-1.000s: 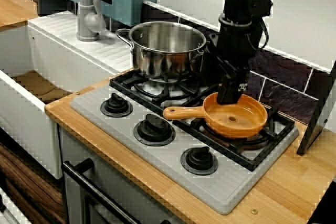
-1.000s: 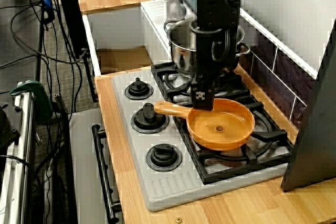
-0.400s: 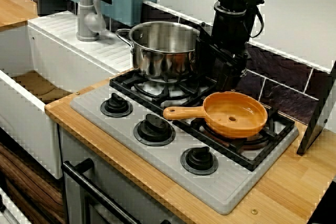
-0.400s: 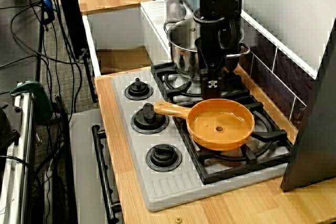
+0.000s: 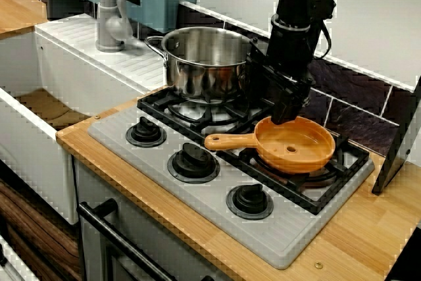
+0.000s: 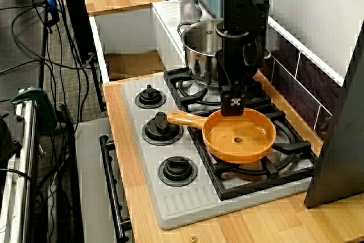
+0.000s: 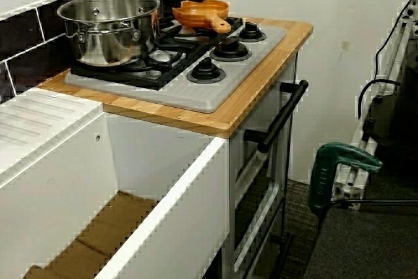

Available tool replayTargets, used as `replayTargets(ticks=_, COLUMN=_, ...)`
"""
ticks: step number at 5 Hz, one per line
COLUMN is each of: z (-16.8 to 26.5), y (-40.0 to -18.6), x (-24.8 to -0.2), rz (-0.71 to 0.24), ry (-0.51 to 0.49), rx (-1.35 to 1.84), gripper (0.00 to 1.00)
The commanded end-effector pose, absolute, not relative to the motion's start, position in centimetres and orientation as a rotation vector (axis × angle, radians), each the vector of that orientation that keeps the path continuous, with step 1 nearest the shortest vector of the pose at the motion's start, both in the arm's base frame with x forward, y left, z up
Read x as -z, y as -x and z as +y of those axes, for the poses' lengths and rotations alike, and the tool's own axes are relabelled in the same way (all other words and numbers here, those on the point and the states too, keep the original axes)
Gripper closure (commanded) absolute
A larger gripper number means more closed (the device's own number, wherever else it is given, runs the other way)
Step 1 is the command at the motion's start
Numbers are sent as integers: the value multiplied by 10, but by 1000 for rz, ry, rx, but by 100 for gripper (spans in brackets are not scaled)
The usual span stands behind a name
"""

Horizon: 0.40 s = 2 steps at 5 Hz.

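Probably light and rigid, the pan (image 5: pixel 296 146) sat by the stove's (image 5: pixel 210 203) right edge, best taken by its handle (image 5: pixel 227 141); the gripper (image 5: pixel 287 115) hung just above it, opening indiscernible.

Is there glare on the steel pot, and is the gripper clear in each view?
View from the front: steel pot shows soft reflections, no harsh glare; gripper sharp but dark against dark tiles. View from the stove's end: gripper clear near the orange pan. View from the sink side: gripper is a black shape, cropped at the top.
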State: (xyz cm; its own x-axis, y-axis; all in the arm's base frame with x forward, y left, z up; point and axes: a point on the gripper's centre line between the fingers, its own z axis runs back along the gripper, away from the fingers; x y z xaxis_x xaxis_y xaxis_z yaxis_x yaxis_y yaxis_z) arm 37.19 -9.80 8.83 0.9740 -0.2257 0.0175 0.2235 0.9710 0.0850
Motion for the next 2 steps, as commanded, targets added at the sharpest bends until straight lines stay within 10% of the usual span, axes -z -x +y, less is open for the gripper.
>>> replayTargets(ticks=1, z=-97, y=-371, x=-85, rz=-43, ry=-73, rx=235, gripper=0)
replayTargets(ticks=2, z=-95, y=-371, x=-79, rz=-36, ry=-87, rx=234, gripper=0)
